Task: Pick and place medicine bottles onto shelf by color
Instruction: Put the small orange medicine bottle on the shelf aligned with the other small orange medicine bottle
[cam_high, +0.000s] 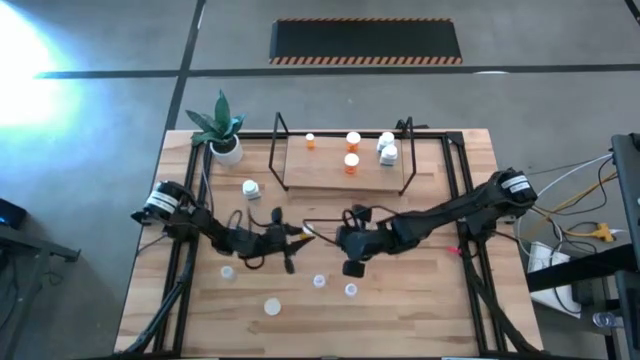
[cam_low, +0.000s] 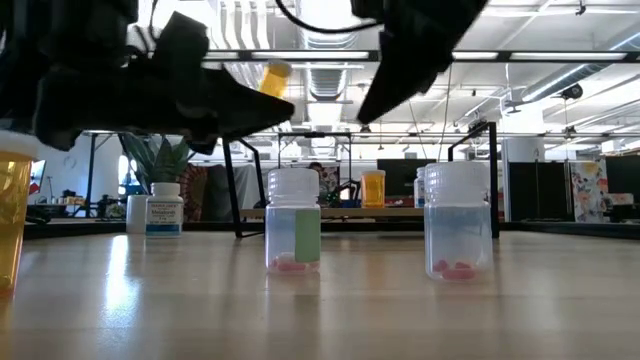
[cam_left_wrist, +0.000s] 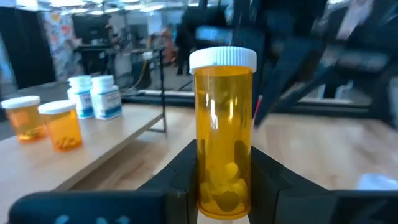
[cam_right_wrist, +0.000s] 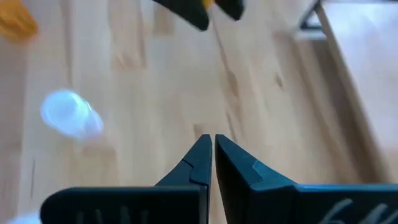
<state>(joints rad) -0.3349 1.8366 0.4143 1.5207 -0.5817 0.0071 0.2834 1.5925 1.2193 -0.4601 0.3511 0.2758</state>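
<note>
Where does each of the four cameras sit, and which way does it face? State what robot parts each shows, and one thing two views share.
High: overhead, angled down; both arms, shelf.
Low: tabletop level, looking across; dark arms overhead, clear bottles.
Left wrist: behind the left gripper, facing the right arm; fingers clamp an orange bottle.
Right wrist: above the right gripper, looking down at the tabletop; fingers closed, empty.
Shared: the held orange bottle also shows in the low view.

Bottles (cam_high: 352, 152) on shelf (cam_high: 330, 172) behind arms

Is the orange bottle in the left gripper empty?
No. The white-capped orange medicine bottle, upright in the left gripper, shows yellow pills at its bottom.
</note>
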